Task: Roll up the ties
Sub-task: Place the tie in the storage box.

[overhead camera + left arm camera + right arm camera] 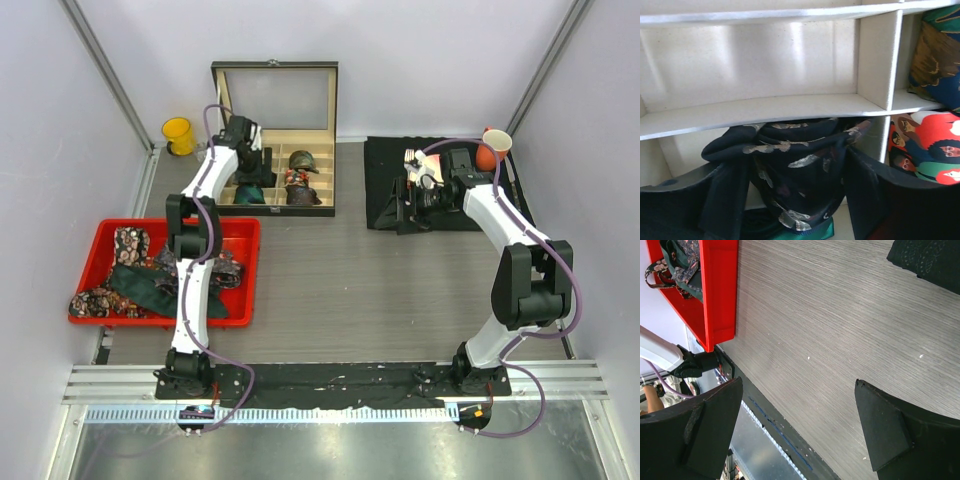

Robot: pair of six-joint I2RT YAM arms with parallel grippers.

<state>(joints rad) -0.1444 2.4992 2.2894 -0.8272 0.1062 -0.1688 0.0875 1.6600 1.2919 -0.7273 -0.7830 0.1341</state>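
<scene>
A dark tie (805, 170) with pale feather prints, rolled into a coil, sits in a compartment just behind the front row of the cream divided box (312, 132). My left gripper (797, 160) reaches down into that compartment, its fingers spread either side of the coil, with slivers of light showing beside it. Other rolled ties (303, 190) fill nearby compartments, among them a colourful one (927, 147). Unrolled floral and dark green ties (130, 275) lie heaped in the red tray (180, 226). My right gripper (797, 385) hangs open and empty over the table, near the black mat (385, 180).
The box lid (275, 95) stands upright at the back. A yellow cup (178, 135) is left of the box. An orange and white cup (492, 148) stands at the mat's far right corner. The red tray (720, 285) shows in the right wrist view.
</scene>
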